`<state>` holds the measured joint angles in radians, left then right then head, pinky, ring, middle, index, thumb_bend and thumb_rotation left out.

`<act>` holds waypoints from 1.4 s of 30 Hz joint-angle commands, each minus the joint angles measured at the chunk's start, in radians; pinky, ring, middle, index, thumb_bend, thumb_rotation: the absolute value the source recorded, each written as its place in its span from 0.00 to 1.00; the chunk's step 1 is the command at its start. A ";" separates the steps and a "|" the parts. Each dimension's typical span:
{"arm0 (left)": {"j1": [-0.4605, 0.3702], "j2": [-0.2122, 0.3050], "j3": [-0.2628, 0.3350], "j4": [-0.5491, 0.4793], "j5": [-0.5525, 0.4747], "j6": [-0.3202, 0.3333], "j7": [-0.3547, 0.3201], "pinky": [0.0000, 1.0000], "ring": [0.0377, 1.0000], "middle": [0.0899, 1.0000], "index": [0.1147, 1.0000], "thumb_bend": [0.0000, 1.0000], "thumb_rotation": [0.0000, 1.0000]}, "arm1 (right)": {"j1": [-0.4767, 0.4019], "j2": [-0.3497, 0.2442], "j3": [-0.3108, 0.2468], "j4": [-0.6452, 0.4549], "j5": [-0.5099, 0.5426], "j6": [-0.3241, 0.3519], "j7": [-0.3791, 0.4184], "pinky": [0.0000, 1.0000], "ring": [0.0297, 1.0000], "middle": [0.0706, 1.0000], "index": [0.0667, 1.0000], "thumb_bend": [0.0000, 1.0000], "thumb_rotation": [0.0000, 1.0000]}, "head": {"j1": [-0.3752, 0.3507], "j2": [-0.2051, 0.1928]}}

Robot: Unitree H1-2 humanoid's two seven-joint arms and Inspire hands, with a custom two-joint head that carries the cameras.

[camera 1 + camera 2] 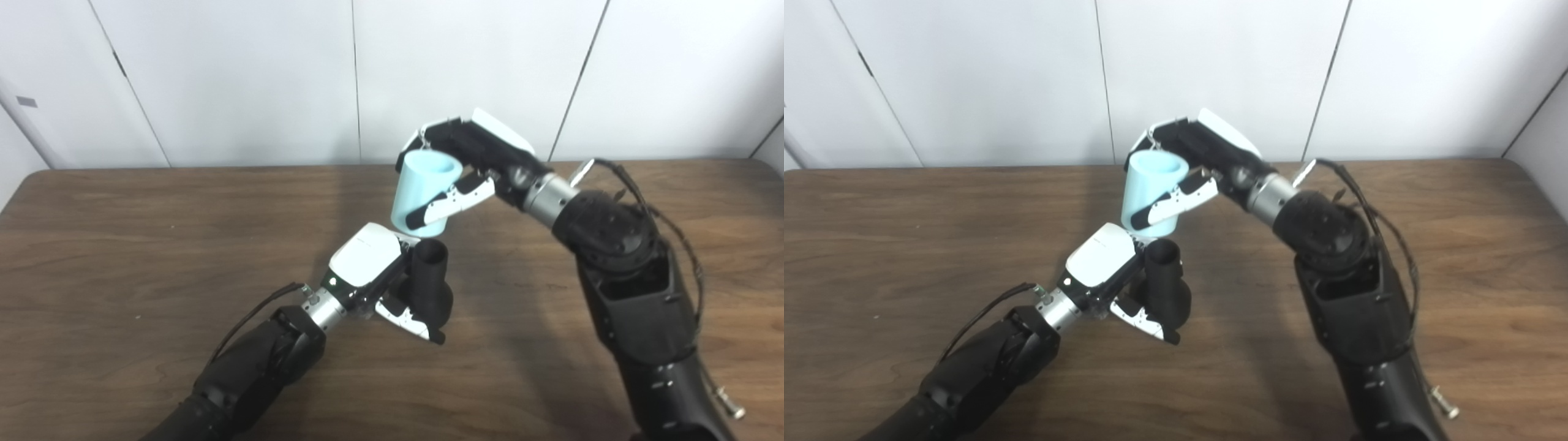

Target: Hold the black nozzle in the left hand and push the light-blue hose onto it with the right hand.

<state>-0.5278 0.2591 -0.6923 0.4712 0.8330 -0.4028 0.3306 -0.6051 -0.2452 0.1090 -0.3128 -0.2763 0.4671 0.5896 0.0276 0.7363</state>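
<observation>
My left hand (383,278) is shut on the black nozzle (430,285) and holds it upright above the middle of the wooden table (122,245), open end up. My right hand (471,165) is shut on the light-blue hose (424,193), a short wide tube held nearly upright, just above and slightly left of the nozzle's top. The hose's lower end hangs close over the nozzle's mouth; the two look apart. The same scene shows in the right eye view, with the nozzle (1165,285) under the hose (1153,193).
White wall panels (245,73) stand behind the table's far edge. The right arm (637,288) rises from the lower right, with loose cables along it. The left forearm (257,361) comes in from the lower left.
</observation>
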 commanded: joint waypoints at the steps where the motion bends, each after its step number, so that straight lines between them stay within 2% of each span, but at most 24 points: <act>1: 0.087 0.010 -0.048 0.071 0.051 0.031 -0.103 0.28 0.38 0.42 0.42 0.53 0.00 | -0.073 -0.039 0.002 -0.048 0.013 0.002 0.014 0.32 0.39 0.43 0.45 0.53 0.00 | 0.000 0.001; 5: 0.082 0.007 -0.050 0.084 0.051 0.026 -0.099 0.28 0.38 0.42 0.42 0.53 0.00 | -0.093 -0.069 0.010 -0.051 0.042 0.001 0.019 0.36 0.42 0.45 0.44 0.53 0.00 | 0.000 0.000; 7: 0.080 0.005 -0.051 0.087 0.052 0.024 -0.097 0.27 0.38 0.35 0.44 0.52 0.00 | -0.098 -0.086 0.021 -0.047 0.049 -0.013 0.016 0.36 0.42 0.45 0.44 0.53 0.00 | 0.003 0.001; 9: 0.080 0.004 -0.049 0.085 0.048 0.026 -0.103 0.27 0.38 0.34 0.44 0.52 0.00 | -0.099 -0.097 0.031 -0.046 0.053 -0.013 0.013 0.36 0.41 0.45 0.44 0.53 0.00 | 0.004 0.002; 11: 0.078 0.003 -0.049 0.084 0.050 0.029 -0.106 0.27 0.38 0.40 0.42 0.53 0.00 | -0.094 -0.103 0.041 -0.047 0.055 -0.008 0.009 0.35 0.41 0.45 0.44 0.53 0.00 | 0.005 0.004; 16: 0.076 -0.002 -0.046 0.088 0.047 0.031 -0.107 0.27 0.37 0.42 0.42 0.53 0.00 | -0.062 -0.110 0.055 -0.045 0.058 -0.020 -0.002 0.30 0.36 0.43 0.45 0.53 0.00 | 0.007 0.005; 18: 0.078 -0.005 -0.043 0.088 0.040 0.032 -0.111 0.27 0.38 0.36 0.43 0.52 0.00 | -0.042 -0.117 0.063 -0.038 0.048 -0.067 -0.015 0.28 0.35 0.42 0.45 0.53 0.00 | 0.009 0.006; 21: 0.079 -0.006 -0.040 0.083 0.038 0.034 -0.116 0.28 0.38 0.34 0.44 0.52 0.00 | -0.014 -0.125 0.075 -0.013 0.033 -0.170 -0.047 0.31 0.36 0.42 0.45 0.53 0.00 | 0.014 0.008; 23: 0.080 -0.007 -0.041 0.082 0.045 0.037 -0.115 0.28 0.38 0.40 0.42 0.53 0.00 | 0.002 -0.125 0.081 0.010 0.024 -0.240 -0.071 0.32 0.35 0.42 0.46 0.53 0.00 | 0.019 0.009; 24: 0.080 -0.007 -0.040 0.082 0.045 0.038 -0.116 0.28 0.38 0.41 0.42 0.53 0.00 | 0.012 -0.124 0.084 0.025 0.018 -0.281 -0.084 0.31 0.34 0.41 0.46 0.53 0.00 | 0.019 0.009; 26: 0.082 -0.008 -0.038 0.083 0.044 0.036 -0.113 0.28 0.38 0.35 0.43 0.52 0.00 | 0.029 -0.119 0.086 0.058 0.014 -0.355 -0.108 0.28 0.33 0.41 0.46 0.53 0.00 | 0.028 0.011; 29: 0.088 -0.003 -0.036 0.074 0.043 0.037 -0.113 0.27 0.38 0.41 0.42 0.53 0.00 | 0.046 -0.114 0.088 0.099 0.008 -0.431 -0.133 0.26 0.32 0.40 0.47 0.53 0.00 | 0.032 0.016; 37: 0.103 0.011 -0.019 0.046 0.030 0.029 -0.134 0.26 0.36 0.42 0.42 0.53 0.00 | 0.049 -0.113 0.089 0.151 -0.002 -0.494 -0.153 0.28 0.33 0.40 0.46 0.53 0.00 | 0.025 0.025; 39: 0.105 0.011 -0.016 0.042 0.032 0.029 -0.136 0.26 0.36 0.42 0.42 0.53 0.00 | 0.054 -0.112 0.084 0.153 0.000 -0.490 -0.155 0.29 0.34 0.41 0.46 0.53 0.00 | 0.025 0.029; 42: 0.106 0.010 -0.011 0.037 0.036 0.035 -0.143 0.26 0.35 0.42 0.42 0.53 0.00 | 0.068 -0.108 0.080 0.146 0.002 -0.475 -0.154 0.24 0.32 0.41 0.46 0.53 0.00 | 0.024 0.031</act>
<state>-0.5145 0.2465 -0.6614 0.4623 0.8269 -0.4027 0.2781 -0.5169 -0.3499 0.2048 -0.1561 -0.2782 -0.0030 0.4629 0.0506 0.7670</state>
